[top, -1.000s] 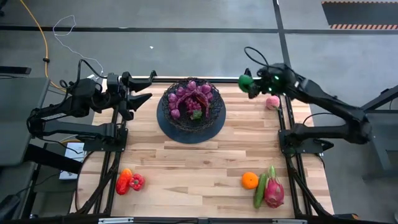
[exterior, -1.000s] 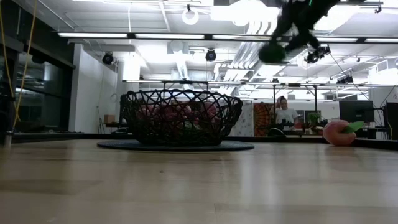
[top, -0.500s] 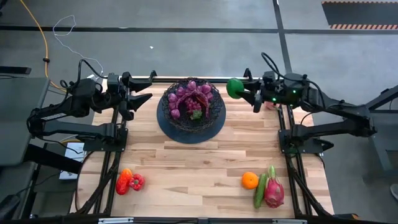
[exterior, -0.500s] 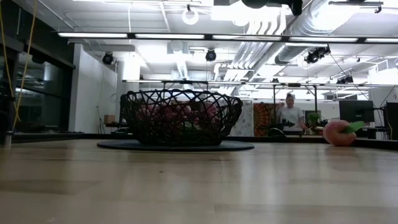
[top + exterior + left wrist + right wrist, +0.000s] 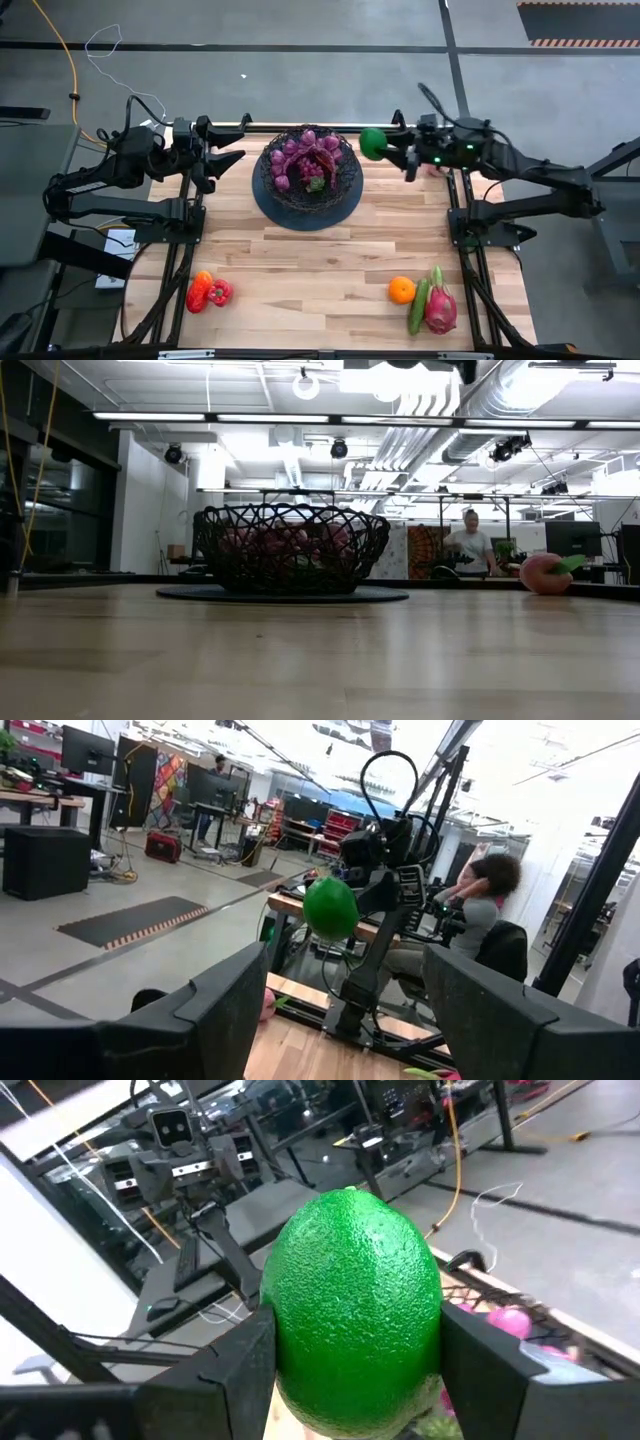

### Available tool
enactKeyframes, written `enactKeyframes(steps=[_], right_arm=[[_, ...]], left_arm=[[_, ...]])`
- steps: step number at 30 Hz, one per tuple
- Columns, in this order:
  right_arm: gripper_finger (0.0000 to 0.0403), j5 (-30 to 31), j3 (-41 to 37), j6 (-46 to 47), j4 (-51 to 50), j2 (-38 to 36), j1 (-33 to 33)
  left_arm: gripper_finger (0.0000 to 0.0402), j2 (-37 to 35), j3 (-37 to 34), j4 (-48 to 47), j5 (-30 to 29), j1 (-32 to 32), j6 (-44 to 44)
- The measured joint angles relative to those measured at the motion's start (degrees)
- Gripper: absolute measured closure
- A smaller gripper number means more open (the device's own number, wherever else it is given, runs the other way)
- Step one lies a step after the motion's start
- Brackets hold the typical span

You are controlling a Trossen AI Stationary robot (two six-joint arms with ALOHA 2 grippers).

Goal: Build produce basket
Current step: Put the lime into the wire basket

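High view is showing the round, pebbly-skinned green fruit [image 5: 372, 143] riding in the air just right of the shallow black woven-wire basket [image 5: 346, 181], close to its right rim but not yet over it. The right gripper [image 5: 392, 150] is clamping this fruit across its middle, its two dark fingers [image 5: 498, 1365] pressing on opposite sides and spread only as wide as the fruit. The basket is sitting on a dark round mat [image 5: 275, 210] at the far centre of the pale wooden table [image 5: 300, 270] and is already carrying purple grape bunches [image 5: 290, 155]. To do this step well, the arm should probably be carrying the fruit further left until it is hanging above a gap among the grapes, lowering it inside the rim, and only then letting go, so it is not bouncing off the wire or rolling out. A pink round fruit [image 5: 545, 573] is lying at the far right; an orange [image 5: 401, 290], green cucumber [image 5: 418, 306] and pink dragon fruit [image 5: 441, 307] are waiting near right, red peppers [image 5: 208, 291] near left. The left gripper [image 5: 236, 142] is idling empty, fingers apart, just left of the basket.
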Motion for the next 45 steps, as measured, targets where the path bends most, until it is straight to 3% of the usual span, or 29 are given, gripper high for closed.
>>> enactKeyframes(steps=[5,10,14,21,25,30,45], right_arm=[[0.0182,-1.91,0.48,-0.6,7.09,10.07,3.4],[0.0182,-6.02,6.76,-3.25,6.02,23.05,6.16],[0.0182,-5.9,12.42,-7.75,-2.83,30.83,7.26],[0.0176,4.16,18.49,-16.23,-19.54,40.48,4.78],[0.0176,9.08,19.17,-17.71,-21.47,44.1,2.23],[0.0175,9.44,19.25,-14.77,-22.99,46.77,0.15],[0.0174,15.21,19.23,-14.31,-24.31,47.06,-0.35]], left_arm=[[0.0145,0.14,0.0,-0.07,-0.04,0.0,0.0],[0.0145,0.22,0.0,-0.17,-0.07,0.02,0.0],[0.0145,0.22,0.0,-0.17,-0.17,0.01,0.0],[0.0145,0.22,0.0,-0.17,-0.42,0.0,0.01],[0.0145,0.2,0.0,-0.17,-1.11,0.02,0.02],[0.0145,0.2,0.0,-0.17,-1.28,0.0,0.02],[0.0145,0.2,0.0,-0.17,-1.71,0.0,1.07]])
